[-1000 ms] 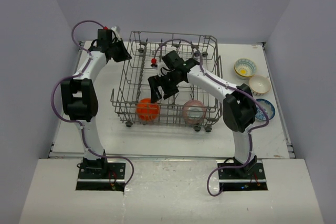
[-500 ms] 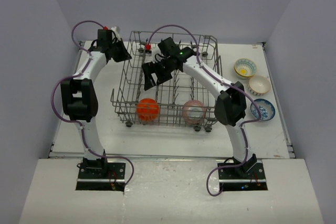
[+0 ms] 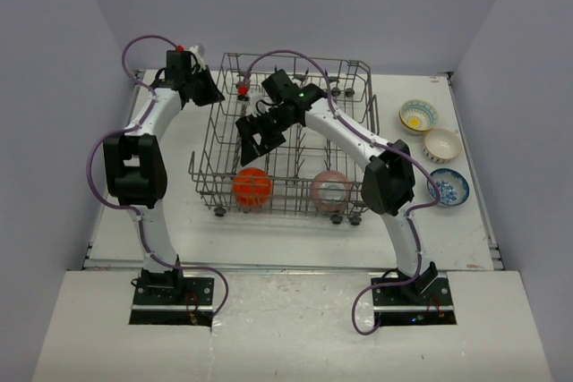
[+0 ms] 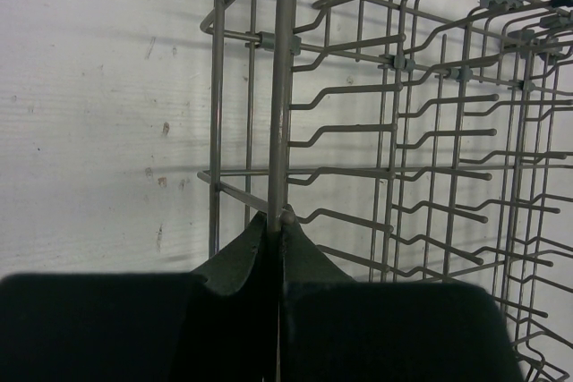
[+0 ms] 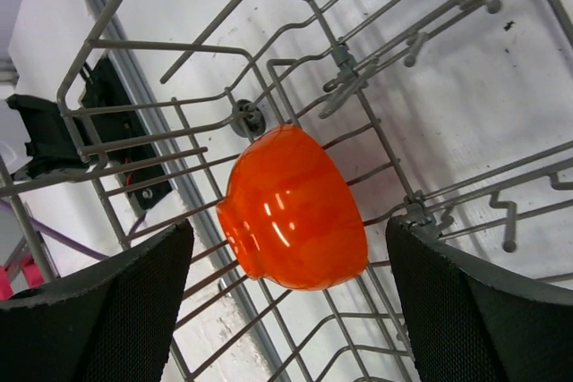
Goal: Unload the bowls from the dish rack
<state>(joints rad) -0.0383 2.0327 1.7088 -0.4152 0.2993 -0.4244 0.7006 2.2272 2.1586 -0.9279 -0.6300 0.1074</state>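
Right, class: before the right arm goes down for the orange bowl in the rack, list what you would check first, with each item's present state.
1. Right gripper jaws open: ok.
2. Orange bowl centred between its fingers: ok, in the wrist view.
3. Left gripper shut on a dish rack wire, steadying it: ok.
4. Fingers lowered around the bowl: not ok, not yet done.
5. Tines out of the fingers' path: cannot tell.
6. Room on the table near the three unloaded bowls: ok.
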